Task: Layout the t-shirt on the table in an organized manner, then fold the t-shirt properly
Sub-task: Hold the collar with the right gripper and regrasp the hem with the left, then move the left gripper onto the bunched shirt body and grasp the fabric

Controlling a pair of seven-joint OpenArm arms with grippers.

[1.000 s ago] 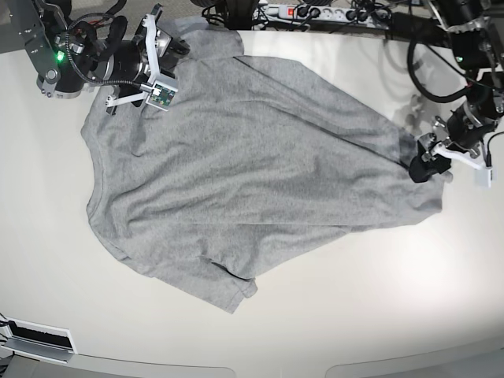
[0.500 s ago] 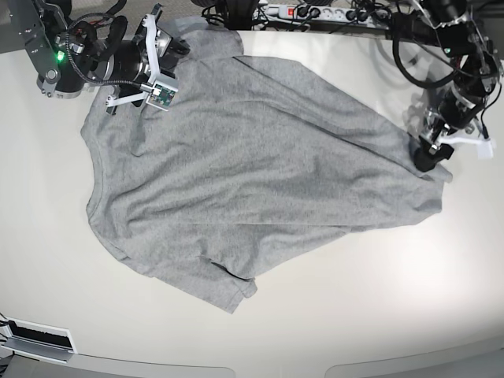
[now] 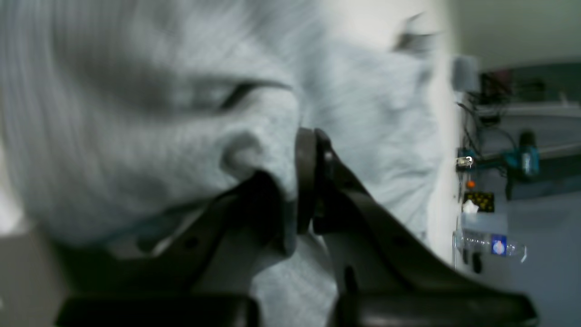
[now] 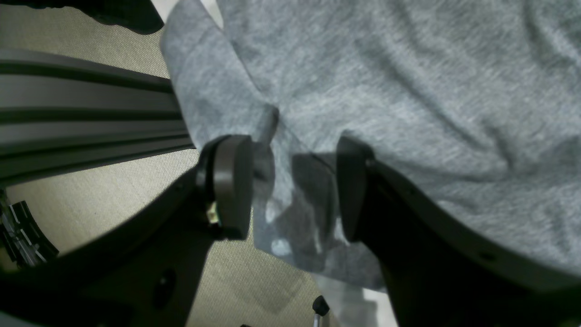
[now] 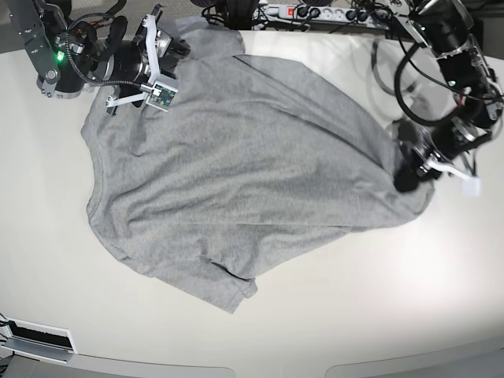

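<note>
1. The left arm's black pincer (image 5: 407,178), which stood wide apart over the shirt's edge a second ago, has now snapped together on a fold of the heather-grey cotton t-shirt (image 5: 236,173); the wrist view shows cloth nipped between its dark pads (image 3: 305,181).
2. That corner has been drawn slightly inward since then, so the hem on that side sits bunched rather than flat.
3. The right arm's pincer (image 4: 290,186) has not stirred: its jaws stand apart, straddling the shirt's edge at the far corner, clamped on nothing that I can see.
4. I judge this a folding step: with one corner gripped, the shirt can be folded inward over itself.
5. The shirt lies plain side up, skewed across the glossy off-white worktop (image 5: 378,315), one far corner reaching the far edge.
6. Bare worktop lies open on the near side and beyond the gripped corner; cables (image 5: 315,16) crowd the far edge.
</note>
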